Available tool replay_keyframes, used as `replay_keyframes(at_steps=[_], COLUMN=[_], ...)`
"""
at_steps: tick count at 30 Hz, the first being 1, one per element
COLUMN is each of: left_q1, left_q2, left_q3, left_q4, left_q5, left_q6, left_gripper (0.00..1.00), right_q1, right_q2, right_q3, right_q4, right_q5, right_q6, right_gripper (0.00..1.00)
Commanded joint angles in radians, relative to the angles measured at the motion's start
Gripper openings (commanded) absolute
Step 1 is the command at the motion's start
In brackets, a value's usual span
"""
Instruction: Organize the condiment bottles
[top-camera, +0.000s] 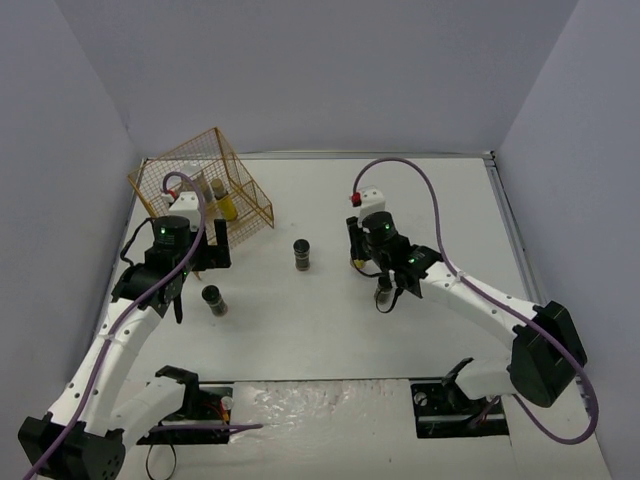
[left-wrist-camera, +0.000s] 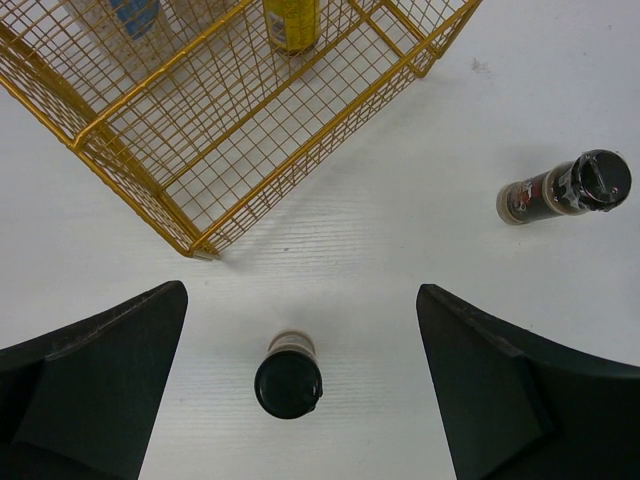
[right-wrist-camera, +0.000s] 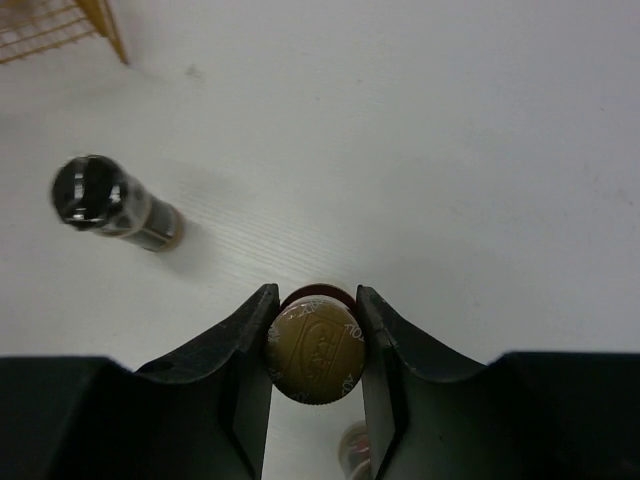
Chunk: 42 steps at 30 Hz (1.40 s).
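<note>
Entry 1, left gripper: fingers spread wide, gripping nothing. In my left wrist view a dark black-capped jar stands upright on the table between the two fingers, apart from both. From above, the same jar sits on the left half of the table, nearer to me than the rack.

Entry 2, right gripper: fingers pressed against opposite sides of a tan-capped bottle, pinching it at the cap. From above, its yellow body shows right of the table's centre. I cannot tell whether its base rests on the surface.

Entry 3, second dark jar: upright near the centre of the table, between the two grippers and well apart from each. It also shows in both wrist views, at the right edge of the left one and at the left of the right one.

Entry 4, gold wire rack: far left part of the table. Inside it I see a yellow bottle and a white cylinder with a blue label, both behind the mesh.

Entry 5, small bottle: on the table just beside the right arm, nearer to me than the pinched bottle. It is partly hidden, and I cannot tell its kind.
</note>
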Motion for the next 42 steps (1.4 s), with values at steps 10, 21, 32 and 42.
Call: replay_keyframes(at_steps=[10, 21, 32, 42], left_q1=[0.017, 0.018, 0.017, -0.082], left_q2=[-0.022, -0.040, -0.051, -0.081], left_q3=[0.013, 0.003, -0.019, -0.052], left_q4=[0.051, 0.068, 0.117, 0.220], left_q5=[-0.031, 0.010, 0.126, 0.255], left_q6=[0.011, 0.025, 0.031, 0.006], left_gripper=[0.97, 0.97, 0.97, 0.97], right_q1=[0.271, 0.285, 0.286, 0.285], right_q2=[0.184, 0.297, 0.232, -0.051], right_q3=[0.186, 0.175, 0.152, 0.075], right_q4=[0.221, 0.280, 0.238, 0.030], right_q5=[-0.106, -0.156, -0.189, -0.062], right_q6=[-0.036, -0.019, 0.005, -0.002], right_gripper=[0.00, 0.02, 0.59, 0.89])
